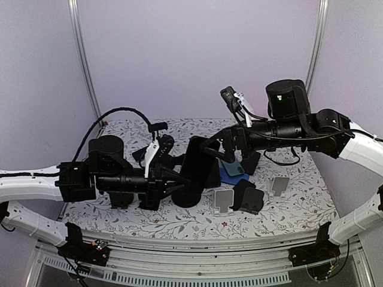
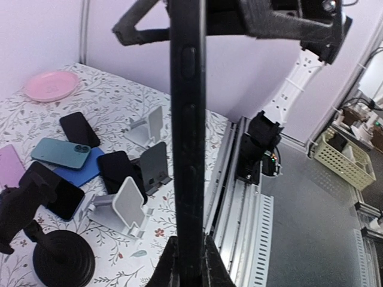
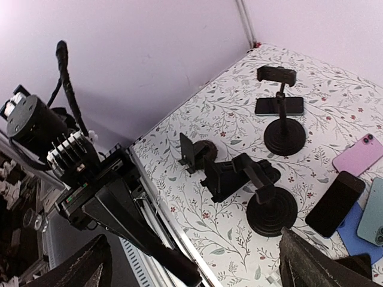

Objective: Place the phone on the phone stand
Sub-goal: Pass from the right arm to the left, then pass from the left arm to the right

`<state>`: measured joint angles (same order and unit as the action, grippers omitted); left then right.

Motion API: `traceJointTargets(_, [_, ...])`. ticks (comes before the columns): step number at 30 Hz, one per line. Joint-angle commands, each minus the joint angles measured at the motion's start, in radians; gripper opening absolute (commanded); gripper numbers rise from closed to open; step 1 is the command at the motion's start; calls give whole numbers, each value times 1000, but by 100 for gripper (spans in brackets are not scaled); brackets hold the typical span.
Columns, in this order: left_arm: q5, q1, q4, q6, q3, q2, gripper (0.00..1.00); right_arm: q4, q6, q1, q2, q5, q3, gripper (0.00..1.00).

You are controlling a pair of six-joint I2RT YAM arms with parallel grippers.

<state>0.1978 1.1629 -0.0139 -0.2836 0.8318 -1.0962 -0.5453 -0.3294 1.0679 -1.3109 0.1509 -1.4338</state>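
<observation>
A black phone (image 1: 200, 162) hangs upright above the table, seen edge-on in the left wrist view (image 2: 188, 119). My left gripper (image 2: 188, 263) is shut on its lower end and reaches in from the left (image 1: 170, 178). My right gripper (image 1: 222, 150) is open, its fingers (image 2: 139, 18) spread wide to either side of the phone's upper end, clear of both faces. From the right wrist the phone (image 3: 149, 242) shows as a dark bar between those open fingers (image 3: 81, 269). A black round-based phone stand (image 1: 187, 197) sits just under the phone, its clamp (image 3: 239, 173) empty.
Several loose phones lie on the floral table: teal (image 2: 60, 153), blue (image 2: 84, 168), black (image 2: 78, 127). White wedge stands (image 1: 223, 200) (image 1: 278, 185) and a dark one (image 1: 251, 200) sit front right. Other black stands (image 3: 284, 134) (image 3: 197, 152) stand left. A pink plate (image 2: 52, 85) is far off.
</observation>
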Motion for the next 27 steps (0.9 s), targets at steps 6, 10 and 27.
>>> traceJointTargets(6, [-328,48,-56,-1,86,-69,0,274,-262,11,101,-263,125,98])
traceJointTargets(10, [-363,69,-49,12,119,-96,0,253,-267,26,67,-321,95,98])
traceJointTargets(27, [-442,96,-45,15,183,-172,0,265,-290,57,17,-388,95,95])
